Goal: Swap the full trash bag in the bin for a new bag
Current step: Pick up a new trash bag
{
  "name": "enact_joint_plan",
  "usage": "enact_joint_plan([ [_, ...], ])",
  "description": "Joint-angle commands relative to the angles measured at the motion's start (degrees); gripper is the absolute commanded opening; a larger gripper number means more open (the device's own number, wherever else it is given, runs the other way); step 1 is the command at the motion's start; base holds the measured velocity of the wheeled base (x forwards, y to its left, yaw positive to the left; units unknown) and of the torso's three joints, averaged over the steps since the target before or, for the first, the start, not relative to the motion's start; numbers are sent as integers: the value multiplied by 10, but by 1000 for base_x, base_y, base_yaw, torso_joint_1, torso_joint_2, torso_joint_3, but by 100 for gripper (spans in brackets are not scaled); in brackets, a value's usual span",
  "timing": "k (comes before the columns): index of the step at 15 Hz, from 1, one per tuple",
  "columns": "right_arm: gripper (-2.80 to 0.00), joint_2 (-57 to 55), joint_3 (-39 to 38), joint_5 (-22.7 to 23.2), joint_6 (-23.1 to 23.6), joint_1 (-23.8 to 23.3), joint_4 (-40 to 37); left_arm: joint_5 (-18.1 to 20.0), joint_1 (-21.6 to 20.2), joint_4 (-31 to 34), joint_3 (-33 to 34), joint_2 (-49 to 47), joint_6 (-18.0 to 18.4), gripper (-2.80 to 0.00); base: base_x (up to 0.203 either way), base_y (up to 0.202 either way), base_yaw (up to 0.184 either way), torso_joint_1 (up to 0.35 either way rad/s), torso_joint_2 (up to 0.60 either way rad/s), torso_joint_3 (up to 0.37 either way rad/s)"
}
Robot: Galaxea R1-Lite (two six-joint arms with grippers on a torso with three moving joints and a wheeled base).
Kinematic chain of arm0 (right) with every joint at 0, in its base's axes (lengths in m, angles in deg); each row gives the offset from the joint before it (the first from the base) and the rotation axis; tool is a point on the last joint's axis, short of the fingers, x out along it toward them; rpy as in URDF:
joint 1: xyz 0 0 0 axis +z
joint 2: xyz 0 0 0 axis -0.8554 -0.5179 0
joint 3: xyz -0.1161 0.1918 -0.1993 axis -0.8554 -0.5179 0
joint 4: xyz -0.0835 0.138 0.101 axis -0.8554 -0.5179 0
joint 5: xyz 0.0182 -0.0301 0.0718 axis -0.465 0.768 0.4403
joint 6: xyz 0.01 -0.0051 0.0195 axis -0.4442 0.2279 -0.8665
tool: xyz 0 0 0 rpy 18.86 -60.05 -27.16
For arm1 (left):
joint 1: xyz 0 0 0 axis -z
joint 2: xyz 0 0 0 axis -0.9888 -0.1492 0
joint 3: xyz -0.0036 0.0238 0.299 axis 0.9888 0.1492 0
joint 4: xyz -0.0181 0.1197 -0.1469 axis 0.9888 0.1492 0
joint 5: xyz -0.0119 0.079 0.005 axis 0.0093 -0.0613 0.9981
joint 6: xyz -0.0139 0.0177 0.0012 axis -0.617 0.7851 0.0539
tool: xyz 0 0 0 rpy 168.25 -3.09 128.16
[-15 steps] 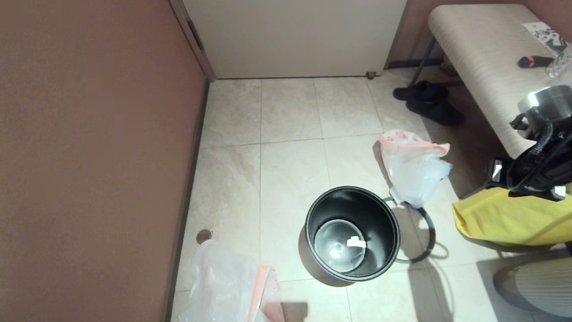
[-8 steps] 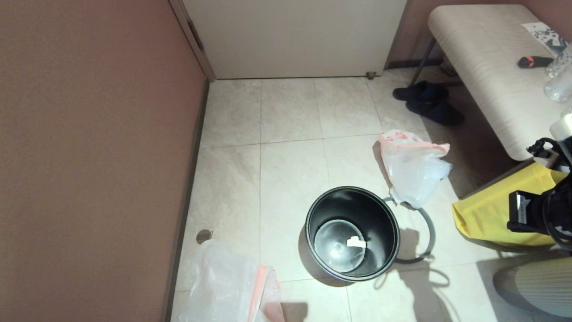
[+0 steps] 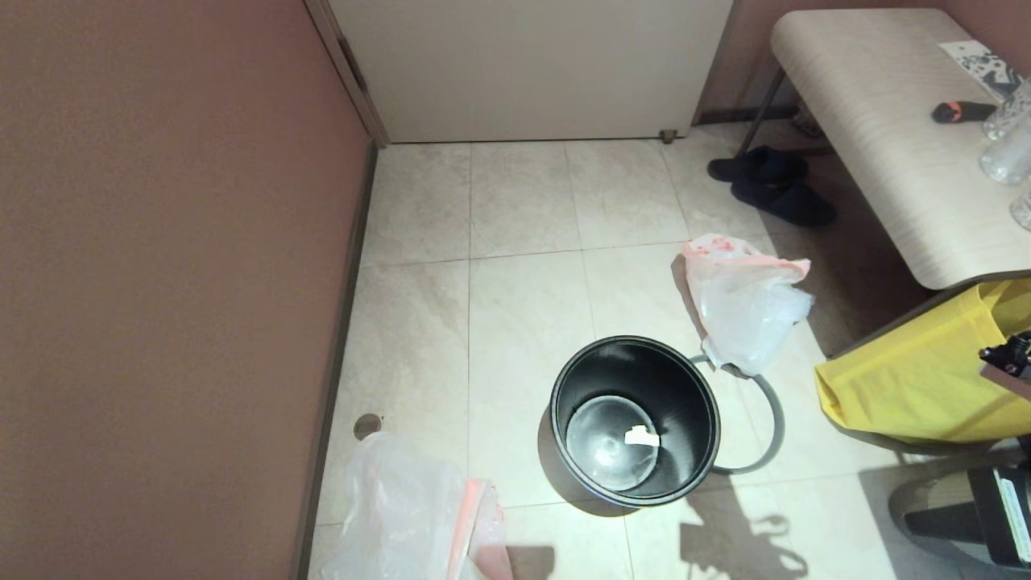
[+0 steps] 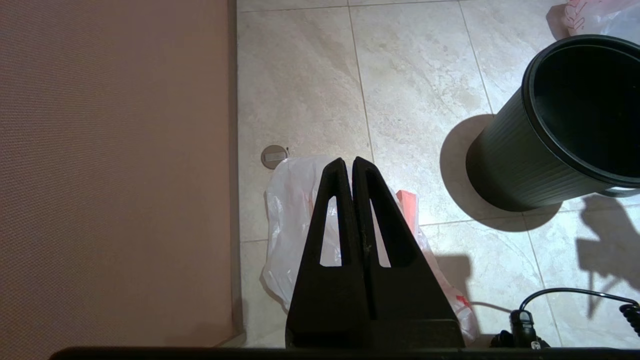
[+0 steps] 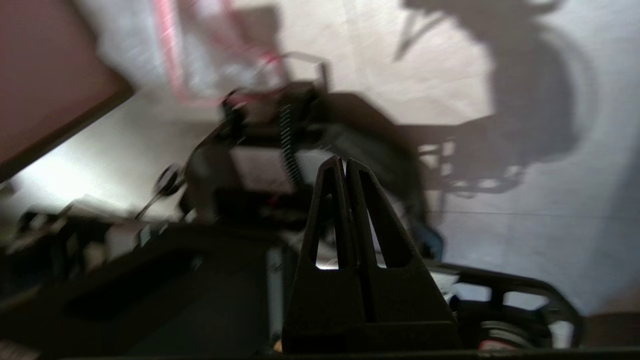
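The black bin (image 3: 675, 379) stands unlined on the floor tiles, a paper scrap (image 3: 642, 436) at its bottom; it also shows in the left wrist view (image 4: 520, 165). Its grey hoop (image 3: 775, 419) lies on the floor against its right side. A lumpy white bag with a pink rim, the full trash bag (image 3: 745, 310), sits just beyond the hoop. The limp new bag (image 3: 395, 507) lies near the left wall. My left gripper (image 4: 348, 160) hangs shut and empty over the new bag (image 4: 290, 210). My right gripper (image 5: 345, 161) is shut and empty, low at the right.
A brown wall (image 3: 161, 282) runs along the left and a white door (image 3: 532, 64) closes the far side. A bench (image 3: 878, 105) with small items, dark slippers (image 3: 773, 185) and a yellow bag (image 3: 918, 379) crowd the right. A floor drain (image 3: 368, 424) sits near the new bag.
My right arm has drawn back and to the right, almost leaving the head view, and its shadow has slid across the floor. Bin, hoop and both bags have stayed put.
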Motion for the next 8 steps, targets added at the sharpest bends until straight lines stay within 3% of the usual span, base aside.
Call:
enact_joint_plan([
  [1, -280, 13, -22, 76, -2, 14, 9, 0, 0, 0, 0, 0, 0, -280, 0, 0, 0, 0, 0, 0],
  [5, -280, -100, -27, 82, -5, 46, 115, 0, 0, 0, 0, 0, 0, -280, 0, 0, 0, 0, 0, 0],
  [8, -280, -246, -11, 78, -24, 107, 224, 0, 0, 0, 0, 0, 0, -280, 0, 0, 0, 0, 0, 0],
])
